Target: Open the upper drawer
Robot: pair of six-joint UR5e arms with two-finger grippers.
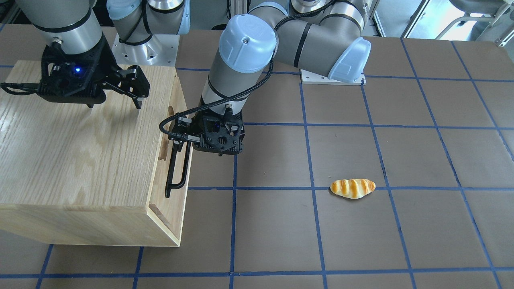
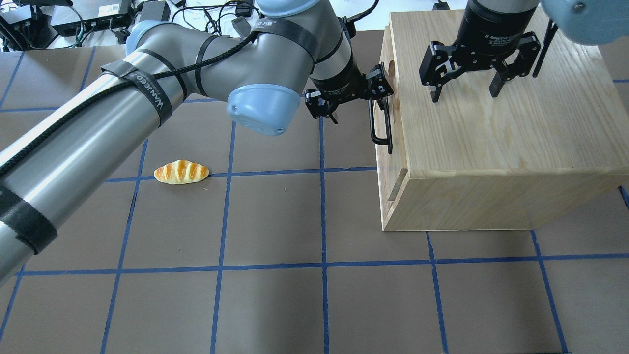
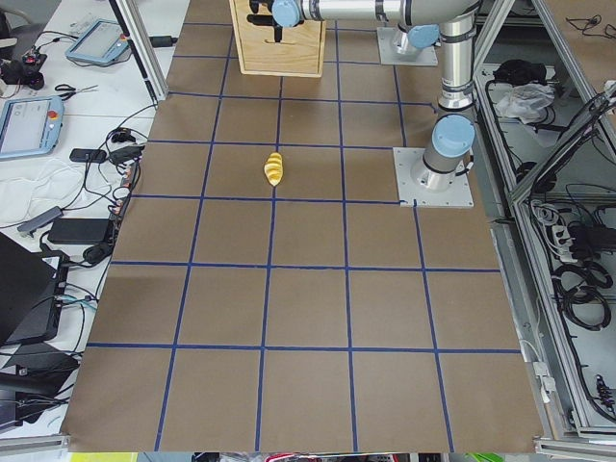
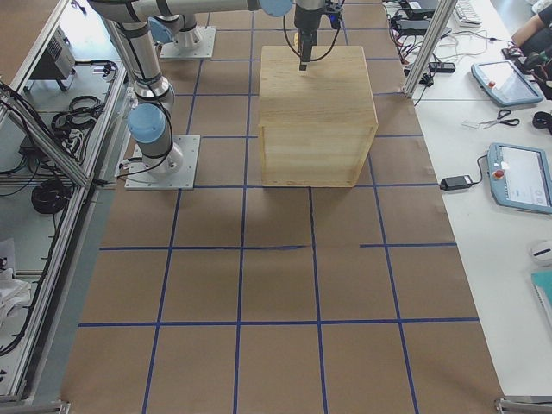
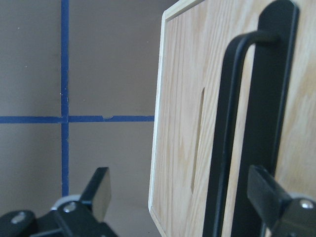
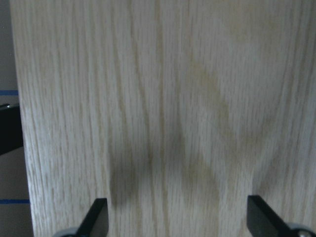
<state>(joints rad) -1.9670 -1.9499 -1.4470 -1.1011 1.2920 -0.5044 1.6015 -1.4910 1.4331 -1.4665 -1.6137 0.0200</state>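
Two sets of jaws spread: left gripper (image 2: pixel 361 104) straddles bar handle (image 5: pixel 223 138), no pinch yet; right gripper (image 2: pixel 464 93) hovers over cabinet (image 2: pixel 491 147) top. Upper drawer (image 5: pixel 182 74) looks shut, front facing 9 o'clock in overhead view. Prob light, stiff wood; grab bar mid-span.

A wide counter (image 3: pixel 308 318) topped with brown sheeting fills the scene, ruled into large squares by blue tape lines (image 3: pixel 269 267). The light is bright and even, casting only soft shadows. Silver aluminium frame posts (image 4: pixel 425 43) rise at its edges. Along one long side runs a white bench (image 4: pixel 470 147) holding two grey teach pendants (image 4: pixel 523 177) with blue screens, a black power brick (image 4: pixel 454 183) and loose cables. On the opposite side, a metal rack (image 3: pixel 568 192) carries coiled black cable bundles. In the overhead view, black electronic boxes (image 2: pixel 93 14) and tangled cords lie on a white surface past the far edge.
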